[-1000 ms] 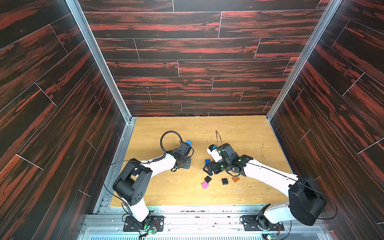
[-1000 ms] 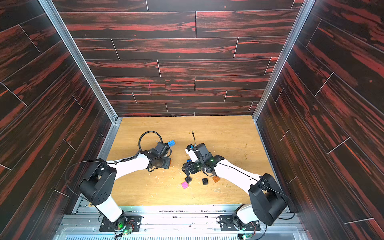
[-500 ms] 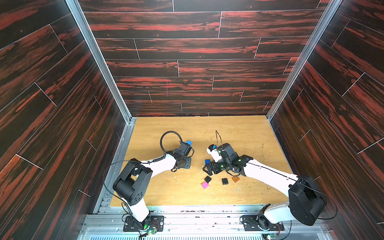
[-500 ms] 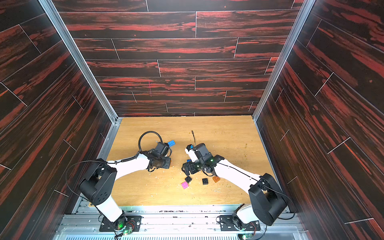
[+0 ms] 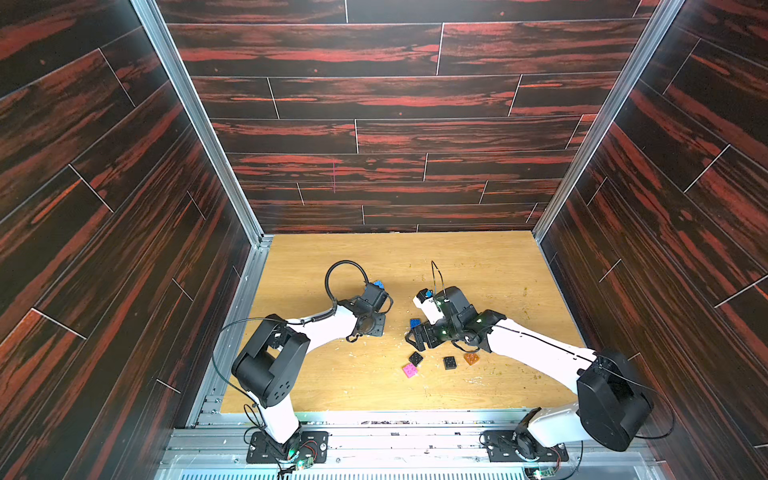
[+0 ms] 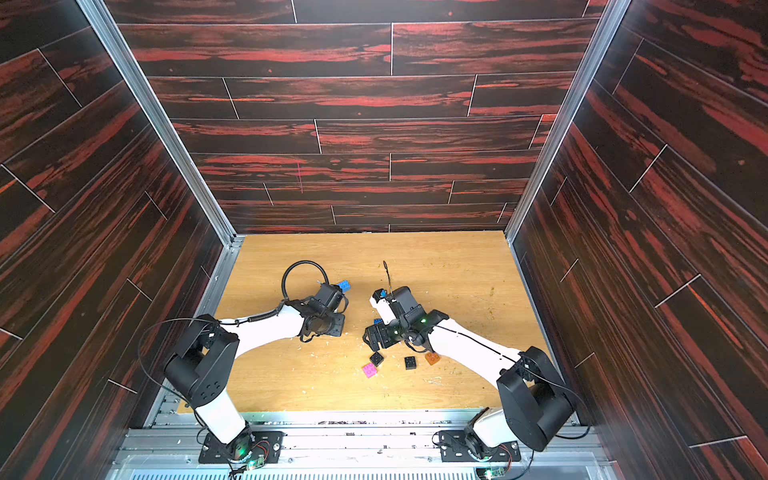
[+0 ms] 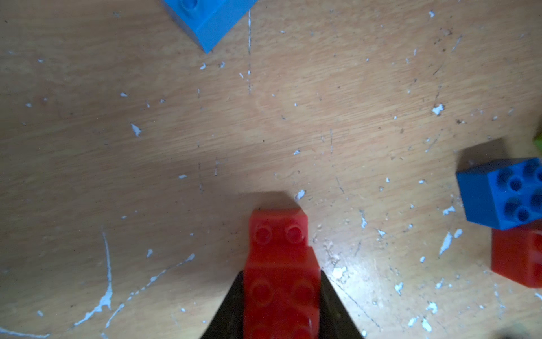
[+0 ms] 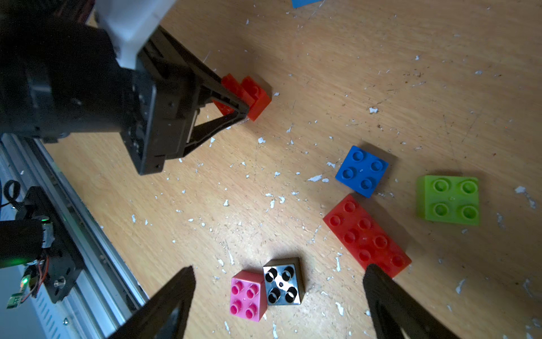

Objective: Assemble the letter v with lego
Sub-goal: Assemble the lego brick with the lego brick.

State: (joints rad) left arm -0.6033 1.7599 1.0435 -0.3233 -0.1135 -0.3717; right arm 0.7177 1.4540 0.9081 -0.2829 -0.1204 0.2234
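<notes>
The left hand [image 7: 281, 274] is clamped on a stepped red stack [image 7: 278, 234], down at the counter [image 8: 322, 73]. The right hand [image 8: 278, 269] is spread wide and empty. It is the nearer hand to the red oblong brick [image 8: 366, 234], which lies just beside the blue brick [image 8: 362, 170], long axis slanting under one finger.

1. The far end of the table [image 5: 469, 257] is bare in both top views: wide room.
2. Ahead of the red stack [image 7: 280, 258] lies open wood, bounded by a light blue brick [image 7: 205, 20] and a blue brick [image 7: 498, 193].
3. The left gripper [image 8: 242, 108], clamped on that stack, blocks the way past it.
4. Between the spread fingers [image 8: 173, 305] of the right gripper [image 8: 280, 267] sit a pink brick [image 8: 248, 295] and a black brick [image 8: 283, 284], touching.
5. A red oblong [image 8: 366, 234] lies just beside one finger and the blue brick.
6. A green brick [image 8: 450, 199] stands apart, with bare wood between.
</notes>
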